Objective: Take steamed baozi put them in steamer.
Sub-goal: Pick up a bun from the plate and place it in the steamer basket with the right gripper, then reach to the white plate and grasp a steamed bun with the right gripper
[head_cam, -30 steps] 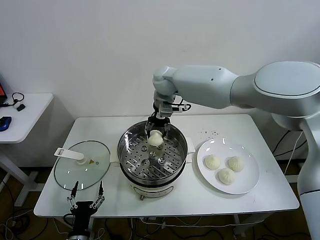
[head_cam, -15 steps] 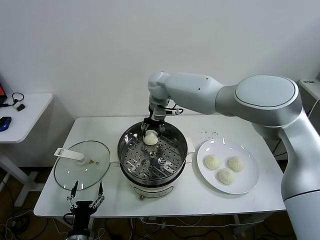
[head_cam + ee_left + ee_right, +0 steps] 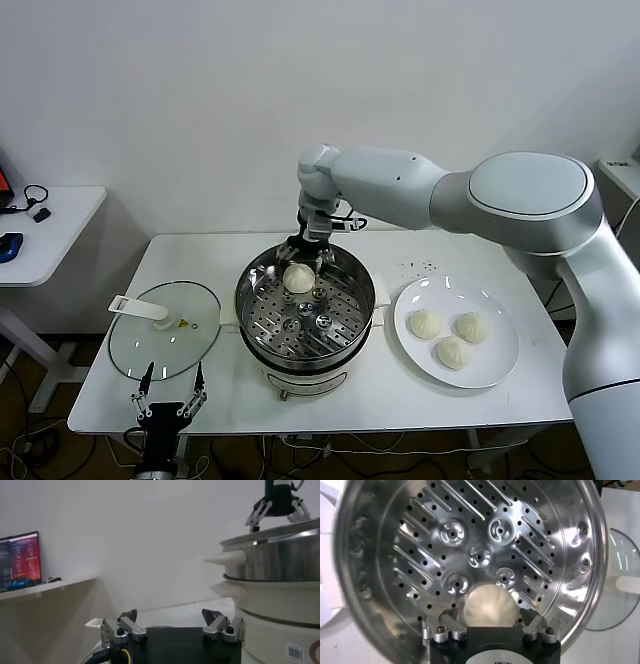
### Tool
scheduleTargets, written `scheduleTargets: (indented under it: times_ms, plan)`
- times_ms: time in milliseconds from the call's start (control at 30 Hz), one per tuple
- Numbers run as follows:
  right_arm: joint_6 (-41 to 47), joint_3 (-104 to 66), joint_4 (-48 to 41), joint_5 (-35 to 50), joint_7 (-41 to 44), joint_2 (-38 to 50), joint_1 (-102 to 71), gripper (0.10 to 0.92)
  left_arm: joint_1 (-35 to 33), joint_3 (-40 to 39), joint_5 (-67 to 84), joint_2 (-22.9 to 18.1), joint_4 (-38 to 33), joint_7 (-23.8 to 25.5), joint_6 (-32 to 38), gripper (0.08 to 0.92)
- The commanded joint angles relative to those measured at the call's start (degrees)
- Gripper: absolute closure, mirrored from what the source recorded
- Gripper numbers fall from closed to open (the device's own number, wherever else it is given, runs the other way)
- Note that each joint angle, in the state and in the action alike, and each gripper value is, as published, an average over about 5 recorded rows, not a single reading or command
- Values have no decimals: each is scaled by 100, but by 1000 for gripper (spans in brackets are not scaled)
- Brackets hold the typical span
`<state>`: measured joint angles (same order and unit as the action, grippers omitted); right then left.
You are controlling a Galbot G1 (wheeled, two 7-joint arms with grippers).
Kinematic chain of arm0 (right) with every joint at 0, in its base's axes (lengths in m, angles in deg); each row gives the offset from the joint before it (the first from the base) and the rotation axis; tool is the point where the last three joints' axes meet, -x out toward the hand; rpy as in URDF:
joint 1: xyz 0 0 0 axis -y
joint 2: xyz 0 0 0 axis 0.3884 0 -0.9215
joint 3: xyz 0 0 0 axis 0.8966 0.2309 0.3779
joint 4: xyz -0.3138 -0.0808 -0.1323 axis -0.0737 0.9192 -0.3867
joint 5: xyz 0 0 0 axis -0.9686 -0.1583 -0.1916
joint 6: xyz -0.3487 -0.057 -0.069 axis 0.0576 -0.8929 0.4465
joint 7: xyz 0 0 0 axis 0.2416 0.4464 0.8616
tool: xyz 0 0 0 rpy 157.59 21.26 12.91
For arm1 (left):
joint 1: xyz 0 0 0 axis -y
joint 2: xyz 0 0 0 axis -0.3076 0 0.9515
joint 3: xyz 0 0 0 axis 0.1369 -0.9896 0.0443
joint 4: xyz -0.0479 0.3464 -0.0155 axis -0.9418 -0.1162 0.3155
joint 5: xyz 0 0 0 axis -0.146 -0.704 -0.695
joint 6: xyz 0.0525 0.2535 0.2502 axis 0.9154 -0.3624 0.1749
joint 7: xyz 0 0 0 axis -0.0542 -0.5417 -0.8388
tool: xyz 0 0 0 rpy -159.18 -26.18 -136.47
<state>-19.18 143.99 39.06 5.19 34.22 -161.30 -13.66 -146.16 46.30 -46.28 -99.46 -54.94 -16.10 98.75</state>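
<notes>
A white table [image 3: 470,400] carries, from its left edge to its right, a round glass lid [image 3: 165,328], a shiny steel steamer [image 3: 305,310] at the middle, and a flat white plate [image 3: 497,365] near the right edge.

The right gripper [image 3: 303,258] hangs over the back rim of the steamer. Its fingers stand spread wide on either side of one baozi [image 3: 298,279], which sits on the perforated tray at the back of the pot. In the right wrist view the bun [image 3: 489,608] lies between the fingertips [image 3: 534,616] with a gap on each side, so nothing is held.

Three more baozi [image 3: 451,338] wait in a cluster on the plate.

The left gripper [image 3: 172,396] is parked low at the table's front edge, just before the lid, fingers open and empty.

Risks from here (all judgement): the soft dough may cling to a fingertip and lift or roll as the arm rises. A sideways retreat could knock the fingers against the steamer's rim. The bun lies close to the back wall, and three more must fit beside it, so careless placing could crush one bun against another.
</notes>
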Motion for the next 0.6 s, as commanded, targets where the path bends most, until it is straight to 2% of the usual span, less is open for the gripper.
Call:
scheduleTargets:
  times_ms: [33,133,200,367,600]
  plan:
    - [-231,734,473,1339,69,289,855,203,-18,-6,-10,-3,-15,-1,-6,177]
    - [232,1281,723,2224,72,513,1388,202,-32,-22,-25,-5,-26,-2,-8,177]
    - [907,1631,957,2547,43,704,1744,203,-36,-33,-31,-7,-35,0,-11,177]
    - [2847,2265,1662,2833,50,1322,2396,203,-51,-43,-36,2,-54,4,-15,177]
    - [4398,2682,2369,3244,14,2215,2583,203,-36,-53,-61,13,-19,1,-10,177]
